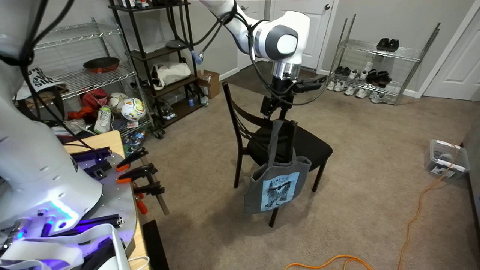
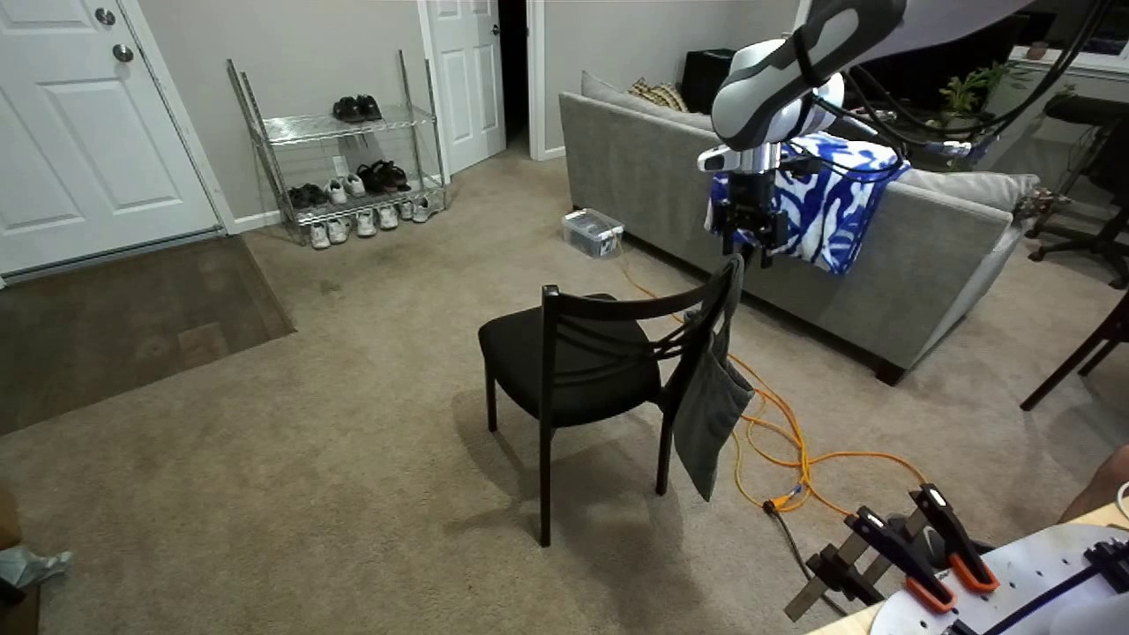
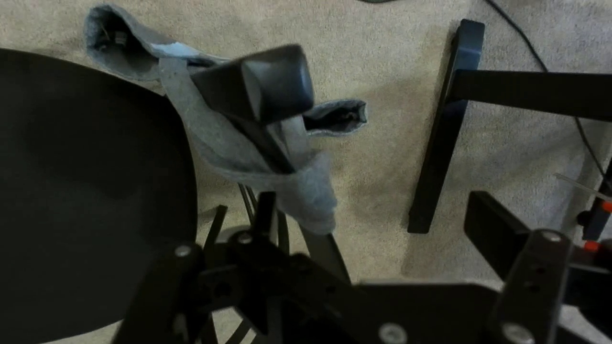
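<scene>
The gray tote bag (image 1: 279, 189) hangs by its strap (image 1: 274, 142) from the back of the black chair (image 2: 586, 388), above the beige carpet (image 2: 353, 494). I have the gripper (image 3: 372, 210) near the top of that back, its fingers (image 3: 495, 229) spread apart; I can't tell whether one touches the strap. Farther across the carpet I see a wire rack (image 2: 300, 130) holding shoes (image 2: 384, 176) and a gray sofa (image 2: 653, 159) draped with a blue-and-white blanket (image 2: 827, 212); a clear plastic box (image 2: 593, 234) sits beside the sofa.
</scene>
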You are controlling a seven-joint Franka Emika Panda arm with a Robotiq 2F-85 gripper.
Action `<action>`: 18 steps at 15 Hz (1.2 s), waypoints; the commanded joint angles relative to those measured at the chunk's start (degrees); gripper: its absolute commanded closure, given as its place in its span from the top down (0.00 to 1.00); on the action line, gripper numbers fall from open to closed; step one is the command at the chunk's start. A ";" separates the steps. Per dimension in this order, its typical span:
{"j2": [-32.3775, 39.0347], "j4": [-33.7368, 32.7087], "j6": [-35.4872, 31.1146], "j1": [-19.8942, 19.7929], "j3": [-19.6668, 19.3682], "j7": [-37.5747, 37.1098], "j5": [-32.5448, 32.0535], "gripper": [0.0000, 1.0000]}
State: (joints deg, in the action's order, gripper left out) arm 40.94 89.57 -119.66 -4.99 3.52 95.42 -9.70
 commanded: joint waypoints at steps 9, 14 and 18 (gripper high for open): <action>-2.51 6.26 -10.31 2.47 -1.95 -0.29 -12.65 1.00; -2.61 10.43 -21.67 1.88 -2.20 -1.30 -12.09 1.00; -2.52 12.44 -26.57 0.53 -1.29 -1.46 -9.45 1.00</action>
State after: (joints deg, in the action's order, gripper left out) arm 40.49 98.11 -142.12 -3.25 1.46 94.89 -20.64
